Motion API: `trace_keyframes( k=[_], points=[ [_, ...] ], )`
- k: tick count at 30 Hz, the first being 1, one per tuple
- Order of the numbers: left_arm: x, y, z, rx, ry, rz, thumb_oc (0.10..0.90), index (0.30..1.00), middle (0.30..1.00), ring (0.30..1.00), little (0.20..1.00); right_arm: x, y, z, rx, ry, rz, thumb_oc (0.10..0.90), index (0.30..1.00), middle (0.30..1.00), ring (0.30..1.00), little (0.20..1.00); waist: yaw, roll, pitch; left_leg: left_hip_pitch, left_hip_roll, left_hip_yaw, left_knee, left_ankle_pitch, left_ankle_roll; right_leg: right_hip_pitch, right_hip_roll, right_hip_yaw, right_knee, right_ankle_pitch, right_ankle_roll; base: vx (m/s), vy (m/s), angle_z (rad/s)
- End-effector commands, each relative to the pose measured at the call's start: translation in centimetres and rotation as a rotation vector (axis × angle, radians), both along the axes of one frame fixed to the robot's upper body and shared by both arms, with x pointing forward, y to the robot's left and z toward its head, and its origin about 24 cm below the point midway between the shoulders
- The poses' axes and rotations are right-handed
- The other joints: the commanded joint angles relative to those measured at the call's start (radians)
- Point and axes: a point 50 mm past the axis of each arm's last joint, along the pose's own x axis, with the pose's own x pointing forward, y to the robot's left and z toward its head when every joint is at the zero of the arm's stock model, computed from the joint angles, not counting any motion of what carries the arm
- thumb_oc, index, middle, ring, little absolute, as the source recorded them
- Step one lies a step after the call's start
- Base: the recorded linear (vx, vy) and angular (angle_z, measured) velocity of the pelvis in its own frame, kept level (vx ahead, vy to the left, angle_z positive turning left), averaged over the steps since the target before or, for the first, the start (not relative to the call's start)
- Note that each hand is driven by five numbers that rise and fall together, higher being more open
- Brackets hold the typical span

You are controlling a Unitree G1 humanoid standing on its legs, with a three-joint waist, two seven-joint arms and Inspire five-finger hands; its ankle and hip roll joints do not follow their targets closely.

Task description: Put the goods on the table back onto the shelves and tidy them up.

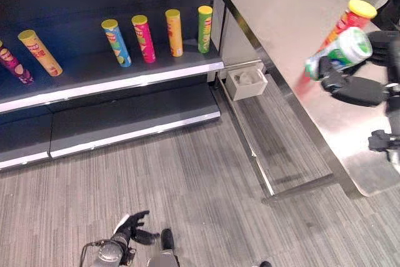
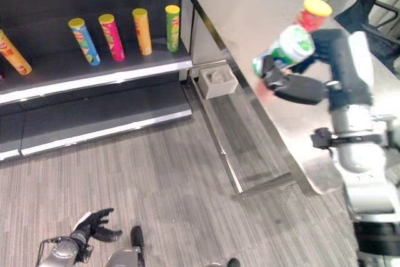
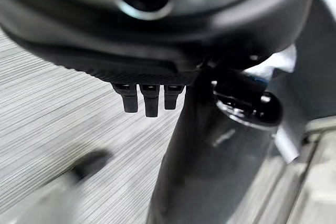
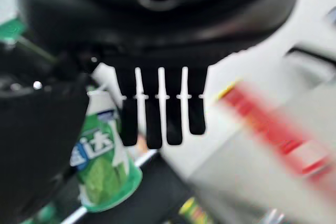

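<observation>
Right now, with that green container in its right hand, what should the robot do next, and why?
Probably carry the green container left toward the shelf: the right hand has its fingers round it above the table, and the shelf with tubes is where goods belong.

From the head I look steeply down through both eyes, facing the shelves (image 1: 112,79) ahead on my left and the steel table (image 1: 281,10) on my right. Both share those, the grey floor (image 1: 187,173) and my right hand (image 2: 294,85) above the table edge; the right eye sits slightly rightward. My left wrist camera hangs close over the floor beside my left hand (image 3: 149,95). The right wrist camera peers along its fingers (image 4: 157,114), very near the green canister (image 4: 105,166).
</observation>
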Motion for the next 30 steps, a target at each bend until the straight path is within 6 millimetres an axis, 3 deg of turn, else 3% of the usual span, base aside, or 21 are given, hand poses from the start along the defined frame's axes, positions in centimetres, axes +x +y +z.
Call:
trace_keyframes(
  k=[1,2,3,4,5,6,8,11,14,15,16,17,18,19,20,22,25,26,27,28,30],
  points=[
    [-2.1,1.4,-0.4,0.023,0.018,0.066,0.8,0.9,0.9,0.9,0.9,-1.7,0.0,7.8,-0.063,-0.319,0.007,0.4,0.3,0.3,0.3,0.3,-0.006,0.006,-0.078,0.083,0.027,-0.036,-0.144,-0.012,-0.057,-0.043,0.145,0.103,0.11,-0.282,0.05,0.21,0.383,0.22],
    [-2.1,1.4,-0.4,0.023,0.018,0.067,0.8,0.9,0.9,0.9,0.9,-1.7,0.0,7.9,-0.063,-0.32,0.008,0.4,0.3,0.3,0.3,0.3,-0.006,0.007,-0.077,0.084,0.03,-0.036,-0.144,-0.013,-0.059,-0.042,0.147,0.103,0.113,-0.285,0.048,0.29,0.258,0.29],
    [-2.1,1.1,-0.6,0.007,0.019,0.068,0.8,0.9,0.9,0.9,0.9,-1.8,0.1,8.8,-0.068,-0.343,0.021,0.4,0.3,0.3,0.3,0.3,-0.018,0.002,-0.059,0.117,-0.008,-0.068,-0.15,-0.033,-0.049,-0.094,0.27,0.148,0.048,-0.32,0.031,0.16,0.103,0.38],
    [-2.1,1.1,-0.6,0.006,0.018,0.069,0.8,0.9,0.9,0.9,0.9,-1.8,0.1,8.9,-0.068,-0.344,0.022,0.4,0.3,0.3,0.3,0.3,-0.019,0.003,-0.059,0.115,-0.007,-0.067,-0.15,-0.03,-0.049,-0.095,0.272,0.148,0.044,-0.315,0.03,0.22,0.129,0.48],
    [-2.2,0.9,-0.7,0.001,0.024,0.066,0.8,0.9,0.9,0.9,0.9,-1.8,0.2,9.1,-0.072,-0.344,0.025,0.4,0.3,0.3,0.3,0.3,-0.023,-0.002,-0.052,0.128,-0.02,-0.08,-0.15,-0.038,-0.046,-0.114,0.308,0.17,0.018,-0.308,0.03,0.24,0.077,0.7],
    [-2.2,0.1,-0.9,-0.027,0.024,0.046,0.8,0.9,0.9,0.9,0.9,-1.9,0.0,9.3,-0.095,-0.342,0.014,0.4,0.3,0.3,0.3,0.3,-0.038,-0.018,-0.036,0.158,-0.063,-0.119,-0.15,-0.06,-0.035,-0.168,0.382,0.23,-0.067,-0.26,0.035,0.26,0.079,0.71],
    [-2.3,-0.3,-1.0,-0.039,0.027,0.034,0.8,0.9,0.9,0.9,0.9,-1.9,-0.1,9.6,-0.113,-0.341,0.006,0.4,0.3,0.3,0.3,0.3,-0.049,-0.023,-0.034,0.173,-0.082,-0.152,-0.15,-0.078,-0.031,-0.199,0.406,0.248,-0.112,-0.217,0.044,0.26,0.036,0.52],
    [-2.5,-0.5,-1.1,-0.035,0.036,0.009,0.8,0.9,0.9,0.9,0.9,-1.8,0.1,10.3,-0.125,-0.347,0.013,0.4,0.3,0.3,0.3,0.3,-0.046,-0.035,-0.039,0.191,-0.104,-0.19,-0.15,-0.097,-0.022,-0.189,0.405,0.234,-0.157,-0.191,0.048,0.25,-0.059,0.7],
    [-3.5,-0.5,-1.6,-0.035,0.066,0.035,0.8,0.9,0.9,0.9,0.9,-1.4,0.8,11.2,-0.138,-0.352,0.042,0.4,0.3,0.3,0.3,0.3,-0.032,-0.04,-0.063,0.224,-0.097,-0.198,-0.129,-0.137,-0.03,-0.138,0.406,0.211,-0.163,-0.196,0.024,0.32,-0.167,0.33],
    [-3.8,-0.5,-1.7,-0.05,0.07,0.058,0.8,0.9,0.9,0.9,0.9,-1.1,1.1,11.6,-0.152,-0.343,0.055,0.4,0.3,0.3,0.3,0.3,-0.03,-0.042,-0.064,0.206,-0.083,-0.203,-0.028,-0.188,-0.046,-0.119,0.402,0.186,-0.149,-0.216,0.014,0.29,-0.212,0.48],
    [-3.8,-0.5,-1.8,-0.05,0.073,0.059,0.8,0.9,0.9,0.9,0.9,-1.1,1.3,11.8,-0.158,-0.346,0.063,0.4,0.3,0.3,0.3,0.3,-0.026,-0.046,-0.063,0.192,-0.08,-0.199,0.023,-0.203,-0.058,-0.106,0.399,0.176,-0.149,-0.225,0.01,0.3,-0.269,0.53],
    [-3.8,-0.5,-1.7,-0.06,0.063,0.075,0.8,0.9,0.9,0.9,0.9,-1.1,1.8,12.4,-0.168,-0.356,0.083,0.4,0.3,0.3,0.3,0.3,-0.018,-0.053,-0.048,0.12,-0.059,-0.186,0.213,-0.223,-0.095,-0.059,0.392,0.152,-0.157,-0.247,-0.007,0.17,-0.188,0.51],
    [-3.7,-0.6,-1.7,-0.067,0.057,0.08,0.8,0.9,0.9,0.9,0.9,-1.1,2.0,12.6,-0.172,-0.358,0.086,0.4,0.3,0.3,0.3,0.3,-0.008,-0.057,-0.039,0.09,-0.05,-0.182,0.285,-0.194,-0.107,-0.038,0.391,0.143,-0.163,-0.256,-0.017,0.1,-0.137,0.44],
    [-3.6,-0.6,-1.7,-0.069,0.056,0.081,0.8,0.9,0.9,0.9,0.9,-1.0,2.0,12.7,-0.173,-0.36,0.088,0.4,0.3,0.3,0.3,0.3,-0.013,-0.053,-0.038,0.08,-0.046,-0.186,0.303,-0.202,-0.109,-0.038,0.394,0.139,-0.165,-0.255,-0.018,0.04,-0.075,0.24],
    [-3.5,-0.7,-1.7,-0.071,0.052,0.085,0.8,0.9,0.9,0.9,0.9,-0.9,2.2,12.9,-0.171,-0.359,0.099,0.4,0.3,0.3,0.3,0.3,-0.004,-0.055,-0.027,0.044,-0.034,-0.184,0.38,-0.161,-0.12,-0.017,0.397,0.128,-0.172,-0.264,-0.029,0.09,-0.097,0.21],
    [-3.7,-0.7,-1.7,-0.075,0.057,0.087,0.8,0.9,0.9,0.9,0.9,-0.5,1.9,13.2,-0.164,-0.332,0.087,0.4,0.3,0.3,0.3,0.3,0.006,-0.061,-0.021,-0.013,0.027,-0.137,0.422,-0.115,-0.118,0.026,0.401,0.099,-0.188,-0.295,-0.039,0.15,-0.087,0.15],
    [-4.5,-0.5,-2.0,-0.076,0.086,0.095,0.8,0.9,0.9,0.9,0.9,-0.1,2.0,13.5,-0.154,-0.305,0.107,0.4,0.3,0.3,0.3,0.3,0.024,-0.066,-0.027,-0.024,0.059,-0.125,0.25,-0.123,-0.106,0.042,0.386,0.092,-0.189,-0.312,-0.026,0.21,0.064,0.22],
    [-5.0,-0.3,-2.2,-0.064,0.108,0.092,0.8,0.9,0.9,0.9,0.9,0.2,1.7,13.7,-0.144,-0.292,0.098,0.4,0.3,0.3,0.3,0.3,0.036,-0.05,-0.036,-0.03,0.096,-0.152,0.066,-0.009,-0.13,0.054,0.394,0.094,-0.189,-0.334,-0.021,0.34,0.199,0.06],
    [-5.2,-0.1,-2.3,-0.052,0.118,0.094,0.8,0.9,0.9,0.9,0.9,0.4,1.4,14.0,-0.143,-0.283,0.086,0.4,0.3,0.3,0.3,0.3,0.053,-0.042,-0.037,-0.055,0.113,-0.181,-0.045,0.052,-0.144,0.078,0.4,0.101,-0.189,-0.365,-0.025,0.47,0.265,-0.08],
    [-5.2,0.1,-2.3,-0.044,0.119,0.097,0.8,0.9,0.9,0.9,0.9,0.6,1.5,14.6,-0.143,-0.289,0.082,0.4,0.3,0.3,0.3,0.3,0.069,-0.036,-0.034,-0.069,0.11,-0.225,-0.12,0.092,-0.166,0.11,0.404,0.115,-0.189,-0.391,-0.022,0.37,0.215,-0.13],
    [-5.2,0.0,-2.4,-0.049,0.118,0.1,0.8,0.9,0.9,0.9,0.9,0.7,1.5,14.8,-0.146,-0.286,0.079,0.4,0.3,0.3,0.3,0.3,0.069,-0.031,-0.037,-0.069,0.109,-0.229,-0.13,0.098,-0.172,0.12,0.403,0.125,-0.189,-0.395,-0.021,0.24,0.168,-0.35]
  ],
)
